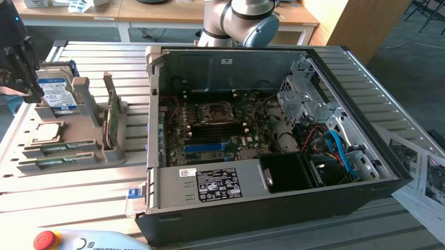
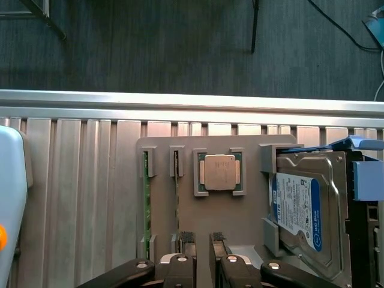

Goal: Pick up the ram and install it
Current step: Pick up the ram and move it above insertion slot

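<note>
1. The gripper (image 2: 201, 240) is hovering over the grey holder tray (image 2: 240, 216), with its fingers standing apart and gripping nothing.
2. The ram (image 2: 144, 198) is sitting on edge in a slot of the tray, and a second ram stick (image 2: 176, 198) is sitting in the neighbouring slot.
3. The processor (image 2: 219, 172) is lying flat on the tray just beside the second ram stick.
4. The hard drive (image 2: 300, 210) is leaning at the tray's end.
5. The open computer case (image 1: 230, 67) is standing beside the tray.

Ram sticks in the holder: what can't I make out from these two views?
Ram sticks: edge-on in the wrist view, faces hidden; too small in the exterior view.
Motherboard slots: exterior view, too small to tell latch positions.
Gripper: exterior view, cut off by the exterior view's left edge.
</note>
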Controlling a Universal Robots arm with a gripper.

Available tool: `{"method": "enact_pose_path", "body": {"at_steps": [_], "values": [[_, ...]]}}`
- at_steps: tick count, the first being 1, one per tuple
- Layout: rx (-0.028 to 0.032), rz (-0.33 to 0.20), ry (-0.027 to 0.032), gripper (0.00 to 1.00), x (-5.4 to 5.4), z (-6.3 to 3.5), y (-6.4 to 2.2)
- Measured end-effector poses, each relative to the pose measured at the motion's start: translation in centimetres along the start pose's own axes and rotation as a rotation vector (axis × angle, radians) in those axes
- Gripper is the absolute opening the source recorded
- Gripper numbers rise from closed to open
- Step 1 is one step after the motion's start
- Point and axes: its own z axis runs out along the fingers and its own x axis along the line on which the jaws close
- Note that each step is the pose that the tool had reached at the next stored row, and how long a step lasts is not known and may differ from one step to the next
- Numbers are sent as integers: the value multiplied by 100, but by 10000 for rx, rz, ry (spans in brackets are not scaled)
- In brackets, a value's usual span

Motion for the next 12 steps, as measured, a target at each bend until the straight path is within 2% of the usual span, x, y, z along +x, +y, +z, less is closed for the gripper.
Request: {"method": "enact_pose_path", "body": {"at_steps": [12], "values": [[1, 0, -1, 24, 71, 0, 0]]}}
